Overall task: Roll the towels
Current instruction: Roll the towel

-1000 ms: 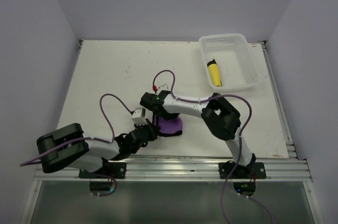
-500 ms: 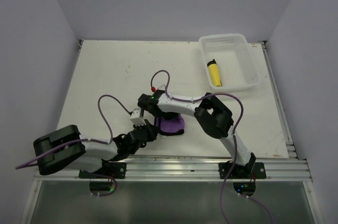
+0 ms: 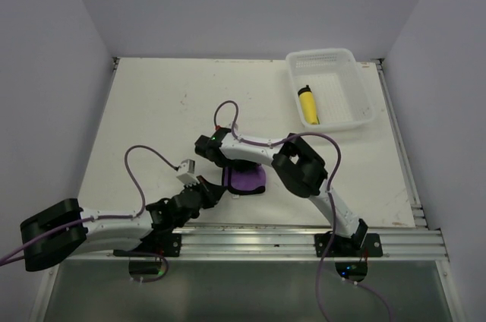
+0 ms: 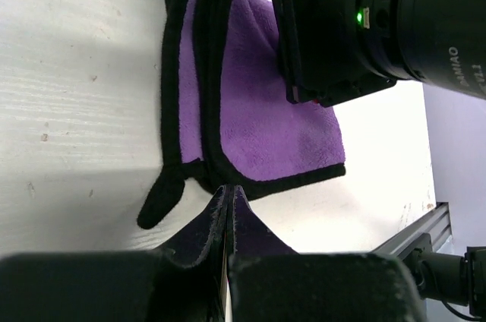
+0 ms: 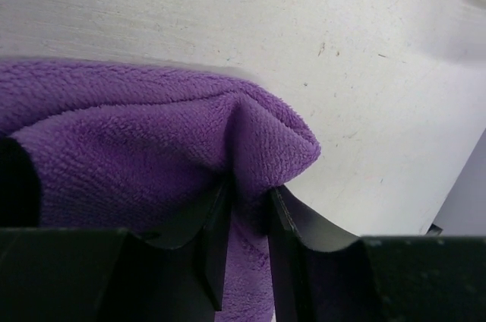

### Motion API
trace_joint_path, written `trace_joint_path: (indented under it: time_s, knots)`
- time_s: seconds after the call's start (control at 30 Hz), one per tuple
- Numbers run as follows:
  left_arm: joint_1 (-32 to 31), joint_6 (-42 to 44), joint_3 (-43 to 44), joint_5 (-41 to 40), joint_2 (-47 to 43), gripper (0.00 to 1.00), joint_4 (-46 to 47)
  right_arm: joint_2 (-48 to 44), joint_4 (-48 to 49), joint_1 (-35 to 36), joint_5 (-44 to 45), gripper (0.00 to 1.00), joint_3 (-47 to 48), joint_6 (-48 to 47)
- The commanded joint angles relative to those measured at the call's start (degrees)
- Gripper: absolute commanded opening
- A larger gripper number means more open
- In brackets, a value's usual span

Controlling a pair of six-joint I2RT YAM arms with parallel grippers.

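The purple towel (image 3: pixel 249 179) lies folded on the white table near the front, its black edging and loop (image 4: pixel 159 200) facing my left gripper. My left gripper (image 3: pixel 215 187) is shut with nothing between its jaws; its tips (image 4: pixel 228 189) hang just short of the towel's (image 4: pixel 258 109) near black edge. My right gripper (image 3: pixel 226 168) comes down on the towel's far side, and a raised fold of purple cloth (image 5: pixel 137 132) sits pinched between its narrowly parted jaws (image 5: pixel 247 200). The yellow bottle (image 3: pixel 307 106) lies in the basket.
The white perforated basket (image 3: pixel 323 56) stands at the back right of the table. The right arm's black wrist housing (image 4: pixel 380 26) hangs over the purple towel. A metal rail (image 3: pixel 250 240) runs along the near table edge.
The left arm has stretched out lower and its elbow has swung left, the gripper staying at the towel's near edge. The right wrist has shifted slightly left over the towel.
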Motion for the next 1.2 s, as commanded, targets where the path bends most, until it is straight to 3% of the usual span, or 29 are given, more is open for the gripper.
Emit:
trace_joint_path:
  time_s: [0.0, 0.3, 0.47, 0.87, 1.07, 1.17]
  knots:
    - [-0.5, 0.2, -0.6, -2.0, -0.3, 0.00, -1.8, 2.8, -2.5, -0.2, 0.5, 0.31, 3.5, 2.8]
    - [-0.5, 1.5, 1.0, -2.2, 9.3, 0.00, 4.0, -2.8, 0.2, -0.6, -4.5, 0.41, 1.1, 1.5]
    - [-0.5, 3.2, 3.5, -3.5, 10.3, 0.00, 3.1, -8.8, 3.1, -2.5, -7.2, 0.49, -3.4, 1.2]
    - [-0.5, 5.9, 6.6, -4.8, 9.7, 0.00, -0.3, -33.6, 21.1, -6.4, -17.2, 0.54, -28.1, 6.1]
    - [-0.5, 6.6, 7.8, -5.6, 4.5, 0.00, -5.4, -41.7, 37.3, -7.5, -26.6, 0.52, -44.4, 12.6]
    - [-0.5, 7.3, 8.2, -5.9, 3.6, 0.00, -6.5, -42.0, 40.4, -7.7, -25.9, 0.52, -47.0, 15.3]
